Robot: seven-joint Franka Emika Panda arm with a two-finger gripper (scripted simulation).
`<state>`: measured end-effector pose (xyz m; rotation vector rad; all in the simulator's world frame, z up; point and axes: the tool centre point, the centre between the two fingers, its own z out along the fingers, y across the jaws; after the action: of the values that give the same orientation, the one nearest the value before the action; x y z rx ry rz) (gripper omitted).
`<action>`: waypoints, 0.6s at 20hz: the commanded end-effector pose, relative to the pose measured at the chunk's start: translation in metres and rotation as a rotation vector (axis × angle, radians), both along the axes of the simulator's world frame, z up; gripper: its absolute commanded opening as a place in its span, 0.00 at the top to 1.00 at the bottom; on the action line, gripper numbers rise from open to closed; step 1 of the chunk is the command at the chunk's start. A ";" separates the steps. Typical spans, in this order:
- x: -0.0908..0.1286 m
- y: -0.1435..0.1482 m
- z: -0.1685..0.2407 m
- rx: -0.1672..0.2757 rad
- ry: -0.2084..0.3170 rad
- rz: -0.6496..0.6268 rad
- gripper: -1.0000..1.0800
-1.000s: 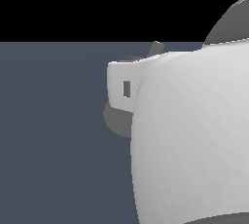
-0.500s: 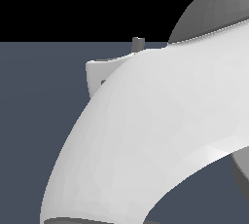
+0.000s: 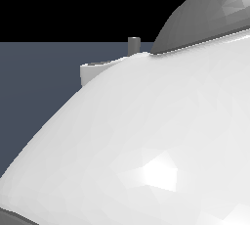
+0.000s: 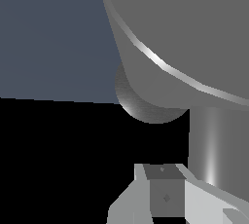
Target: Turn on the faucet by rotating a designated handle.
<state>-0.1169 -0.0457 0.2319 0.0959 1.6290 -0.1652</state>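
Filling the wrist view, the faucet (image 4: 194, 28) sits just beyond the gripper (image 4: 168, 196), its handle (image 4: 211, 145) beside the fingers; whether the gripper is open I cannot tell.

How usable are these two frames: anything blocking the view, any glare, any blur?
Exterior view: the glossy white robot arm fills most of the frame, with a bright specular patch low down; a small grey stub, a white block to its left and a large grey curved shape at the top right show above it. Wrist view: sharp, no blur; the grey faucet crowds the frame, with a thin bright streak across it and another on the cylindrical part below; the gripper sits at the edge.
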 end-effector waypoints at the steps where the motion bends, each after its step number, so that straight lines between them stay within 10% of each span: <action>1: 0.003 0.021 0.003 0.022 0.007 0.026 1.00; 12: 0.009 0.062 0.017 0.038 -0.025 0.057 1.00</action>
<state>-0.1158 -0.0360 0.2266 0.1212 1.6225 -0.2098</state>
